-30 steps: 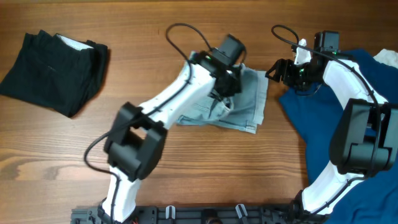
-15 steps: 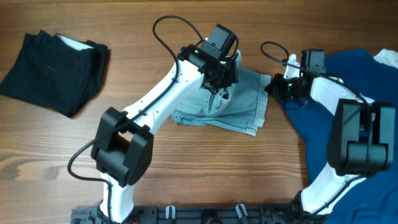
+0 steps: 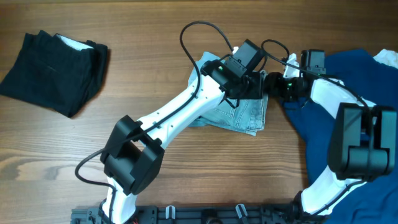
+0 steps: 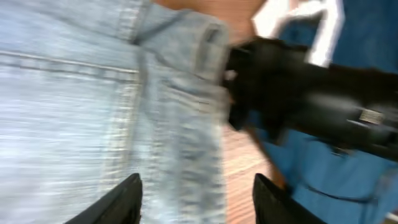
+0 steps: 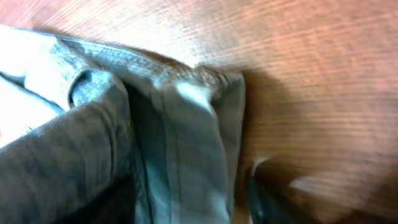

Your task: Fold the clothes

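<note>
Garments on the table [image 3: 155, 25]: three.
- One pair of pale-blue denim shorts [image 3: 247, 116], folded, just right of centre.
- One black garment [image 3: 53, 71], folded, at 10 o'clock, well apart from the shorts.
- One navy garment [image 3: 373, 93], spread from 3 to 5 o'clock.

Arms: two, both meeting at the shorts.
- Left gripper [image 4: 198, 198] is over the shorts' 1 o'clock corner. Its fingers [image 4: 127, 200] are spread apart, with denim below and nothing clamped.
- Right gripper [image 3: 272, 84] is at the shorts' 3 o'clock edge. Its wrist view is blurred, but the jaws are open.
</note>
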Robot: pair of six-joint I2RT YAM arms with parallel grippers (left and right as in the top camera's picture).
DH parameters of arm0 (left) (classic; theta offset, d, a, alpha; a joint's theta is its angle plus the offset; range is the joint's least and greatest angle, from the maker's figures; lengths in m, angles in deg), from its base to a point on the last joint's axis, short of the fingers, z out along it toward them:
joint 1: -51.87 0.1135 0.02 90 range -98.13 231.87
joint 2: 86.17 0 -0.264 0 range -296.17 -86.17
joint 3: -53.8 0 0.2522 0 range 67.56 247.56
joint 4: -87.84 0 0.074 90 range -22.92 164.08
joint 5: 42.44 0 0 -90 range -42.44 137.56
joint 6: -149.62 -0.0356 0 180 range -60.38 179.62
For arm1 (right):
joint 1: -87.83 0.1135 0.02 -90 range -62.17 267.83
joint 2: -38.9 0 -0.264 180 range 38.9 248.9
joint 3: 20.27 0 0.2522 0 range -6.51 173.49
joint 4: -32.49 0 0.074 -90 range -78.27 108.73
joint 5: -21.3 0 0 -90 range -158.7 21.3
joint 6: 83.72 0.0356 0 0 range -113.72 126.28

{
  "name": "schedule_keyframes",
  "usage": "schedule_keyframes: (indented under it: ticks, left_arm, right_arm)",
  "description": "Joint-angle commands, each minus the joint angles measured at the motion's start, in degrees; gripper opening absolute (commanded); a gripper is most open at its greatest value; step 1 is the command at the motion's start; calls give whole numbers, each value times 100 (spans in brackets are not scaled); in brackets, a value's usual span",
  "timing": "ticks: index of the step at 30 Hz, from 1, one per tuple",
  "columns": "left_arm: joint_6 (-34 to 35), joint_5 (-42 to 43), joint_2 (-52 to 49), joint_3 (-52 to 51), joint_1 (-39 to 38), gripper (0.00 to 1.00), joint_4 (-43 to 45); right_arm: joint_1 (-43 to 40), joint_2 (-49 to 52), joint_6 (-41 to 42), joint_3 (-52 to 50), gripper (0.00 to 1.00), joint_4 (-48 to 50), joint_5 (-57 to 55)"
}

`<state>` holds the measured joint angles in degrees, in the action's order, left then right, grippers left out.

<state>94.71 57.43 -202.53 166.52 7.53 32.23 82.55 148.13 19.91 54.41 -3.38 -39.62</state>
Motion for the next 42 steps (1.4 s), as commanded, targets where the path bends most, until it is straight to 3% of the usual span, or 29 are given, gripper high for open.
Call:
schedule_keyframes:
  ticks: [1,5,7,10,13,15,17,21,22,24,28,29,34,42]
  left_arm:
    - [-337,-422,240,83,627,58,-376]
    - [-339,-407,249,81,1620,60,-1180]
    - [-581,-85,243,76,2026,43,-1558]
    - [-1156,640,208,-210,2299,38,-1631]
    - [-1401,640,195,-879,2223,38,-1528]
    - [-1543,640,195,-1440,2149,30,-1276]
    - [-1698,446,195,-1919,2135,18,-1082]
    - [-1840,-352,197,-2341,2214,14,-756]
    - [-1840,-378,214,-2310,2286,16,-763]
    - [-1836,-214,295,-2000,2568,32,-1016]
    - [-1836,756,420,-1523,3056,92,-986]
    - [-1838,1025,417,-1526,3143,100,-809]
    - [-1840,1703,33,-1543,3099,100,-48]
    - [-1862,1926,-852,-1547,2662,100,-24]
  right_arm:
    - [-372,-446,-9,-114,62,-490,-498]
    - [-645,-1609,153,-96,62,-754,-402]
    - [-601,-2151,-111,-96,51,-732,302]
    - [-232,-2315,-243,-114,36,-726,715]
    - [356,-1904,-273,-223,23,-664,50]
    - [605,-1292,-168,-229,15,-619,-616]
    - [605,-570,269,-229,11,-579,-1169]
    - [603,374,719,-229,11,-555,-1405]
    - [601,385,693,-229,12,-625,-1408]
    - [601,155,542,-164,14,-852,-1368]
    - [616,-909,-192,-63,17,-1137,-459]
    - [629,-1198,-354,-63,18,-1198,-238]
    - [1069,-1414,-442,-238,22,-1239,-203]
    - [1250,-74,-140,-535,20,-872,-234]
